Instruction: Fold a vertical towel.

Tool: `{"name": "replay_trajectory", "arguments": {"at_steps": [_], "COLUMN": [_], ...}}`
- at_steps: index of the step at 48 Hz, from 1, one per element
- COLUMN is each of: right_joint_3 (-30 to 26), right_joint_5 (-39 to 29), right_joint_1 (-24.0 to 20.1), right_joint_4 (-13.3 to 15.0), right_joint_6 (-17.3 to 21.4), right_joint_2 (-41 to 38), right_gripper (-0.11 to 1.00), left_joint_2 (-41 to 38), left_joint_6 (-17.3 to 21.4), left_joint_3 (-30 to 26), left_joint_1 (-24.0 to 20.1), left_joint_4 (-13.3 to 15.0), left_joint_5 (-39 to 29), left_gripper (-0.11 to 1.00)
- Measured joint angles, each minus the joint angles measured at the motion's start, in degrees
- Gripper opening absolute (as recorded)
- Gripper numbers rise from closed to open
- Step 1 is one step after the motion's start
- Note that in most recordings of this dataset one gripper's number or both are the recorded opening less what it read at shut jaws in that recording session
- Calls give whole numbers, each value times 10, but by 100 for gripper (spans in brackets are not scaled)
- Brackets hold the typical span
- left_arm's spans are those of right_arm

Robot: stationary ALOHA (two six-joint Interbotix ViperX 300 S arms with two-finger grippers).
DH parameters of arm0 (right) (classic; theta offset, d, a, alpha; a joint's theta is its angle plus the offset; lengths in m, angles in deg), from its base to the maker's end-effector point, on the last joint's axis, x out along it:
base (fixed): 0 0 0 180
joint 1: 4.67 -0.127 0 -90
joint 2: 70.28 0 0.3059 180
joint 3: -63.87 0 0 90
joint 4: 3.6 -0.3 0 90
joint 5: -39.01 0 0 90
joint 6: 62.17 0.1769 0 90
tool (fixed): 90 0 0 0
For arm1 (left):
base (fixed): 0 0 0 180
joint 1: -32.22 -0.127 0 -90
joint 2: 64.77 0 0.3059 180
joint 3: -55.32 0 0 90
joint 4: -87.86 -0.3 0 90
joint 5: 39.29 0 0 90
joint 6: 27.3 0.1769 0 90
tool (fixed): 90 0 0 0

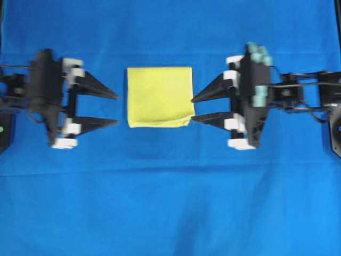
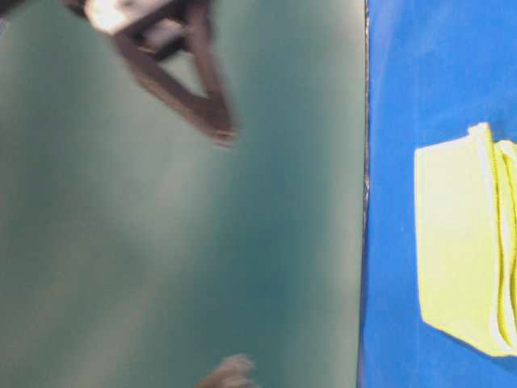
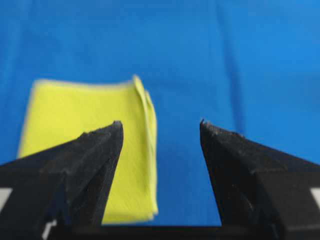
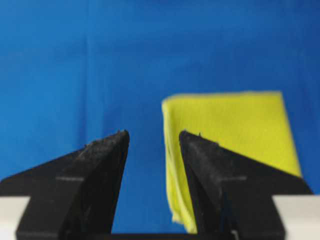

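Note:
The yellow towel (image 1: 160,96) lies folded into a near-square stack on the blue cloth at the table's middle. Its layered hems show along the near edge. It also shows in the table-level view (image 2: 464,242), the left wrist view (image 3: 90,145) and the right wrist view (image 4: 230,135). My left gripper (image 1: 117,109) is open and empty, just left of the towel, its tips apart from it. My right gripper (image 1: 193,109) is open and empty at the towel's right edge, near its lower right corner.
The large blue cloth (image 1: 170,202) covers the whole table under the towel. A dark green wall fills the left of the table-level view, with one blurred gripper finger (image 2: 194,89) high in it. Black equipment (image 1: 333,128) stands at the right edge.

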Motion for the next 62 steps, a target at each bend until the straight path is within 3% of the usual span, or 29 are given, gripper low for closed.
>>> {"name": "replay_trajectory", "arguments": {"at_steps": [10,23,37,51,62], "right_joint_3": [25,86,191,284,299], "right_joint_5": [-21,-54,-75,-62,-47], "right_joint_1": [1,8,15,35,36], "right_joint_4": [11,12,11,10,11], "right_joint_6": [-1,-1,4,30,31], "right_joint_2": [102,258,400,449,449], "right_gripper": [51,51,50,50,50], "left_joint_2": [137,283,397,440,441], "left_joint_6": [11,12,-4,-18,-18], "left_joint_3": [17,34,118,166,171], "left_joint_1": [-1,-5,-6,-7,-7], "left_joint_4": [0,0,0,0,-1], "left_joint_5": [-44,-154,-178,-178,-178], "left_gripper": [59,59,59,59,59]}}
